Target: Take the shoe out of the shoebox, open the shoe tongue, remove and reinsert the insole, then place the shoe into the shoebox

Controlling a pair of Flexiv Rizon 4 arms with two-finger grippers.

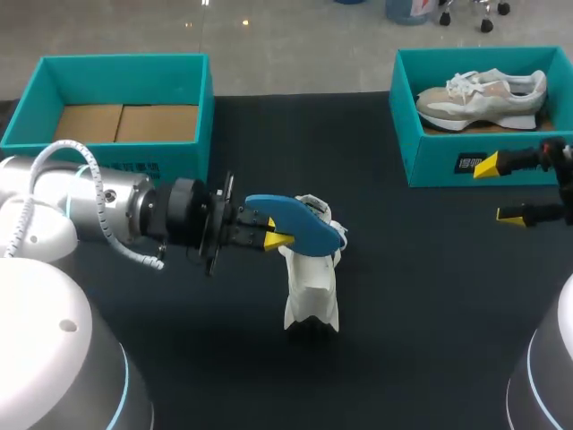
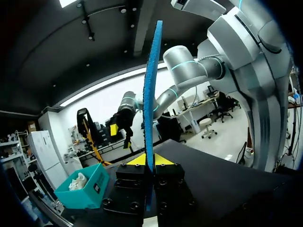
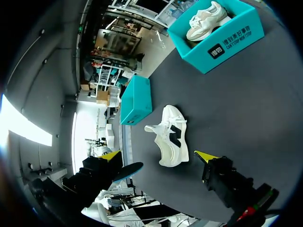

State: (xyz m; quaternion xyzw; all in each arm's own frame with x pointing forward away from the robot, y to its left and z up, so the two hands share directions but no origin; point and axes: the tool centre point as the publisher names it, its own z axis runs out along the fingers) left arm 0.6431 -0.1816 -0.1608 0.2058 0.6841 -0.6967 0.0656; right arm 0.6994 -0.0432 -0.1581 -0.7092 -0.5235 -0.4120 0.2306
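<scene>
Insole (image 1: 300, 224), thin, flat, blue, sits clamped between left fingers (image 1: 277, 239) near white shoe (image 1: 312, 287); right fingers (image 1: 486, 167) splayed.

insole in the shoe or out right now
Out: the left claw pinches the blue insole, clear of the white shoe.

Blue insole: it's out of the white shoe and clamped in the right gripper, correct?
No. The blue insole is out of the white shoe, but it is clamped in the left gripper, not the right gripper, which is open. The head view shows this.
</scene>
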